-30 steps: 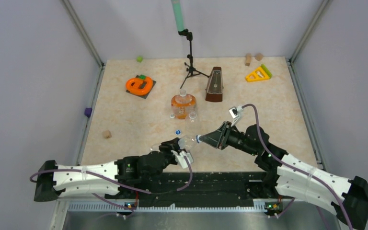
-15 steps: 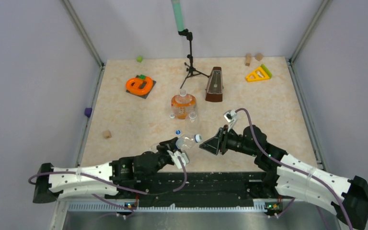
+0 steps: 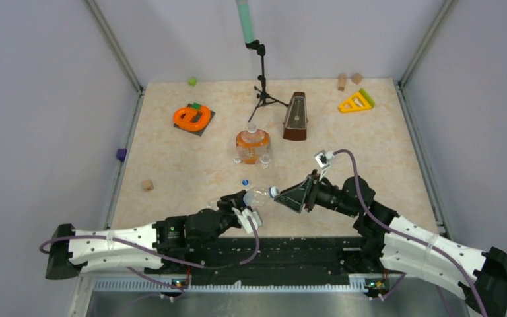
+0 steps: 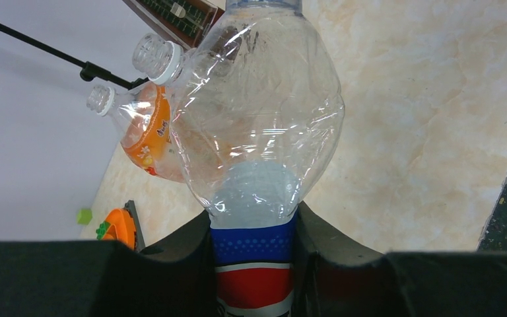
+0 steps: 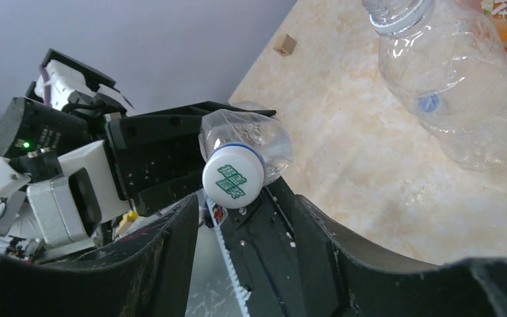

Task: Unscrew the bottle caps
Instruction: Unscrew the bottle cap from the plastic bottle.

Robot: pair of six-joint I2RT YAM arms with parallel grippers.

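Notably, white cap (image 5: 233,178), green characters, blue-labelled bottle (image 4: 257,132)

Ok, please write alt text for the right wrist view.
A white round plastic cap with green print sits on a clear plastic bottle gripped by the left gripper, centred between the right gripper's open fingers. A second clear bottle stands behind on the beige table.
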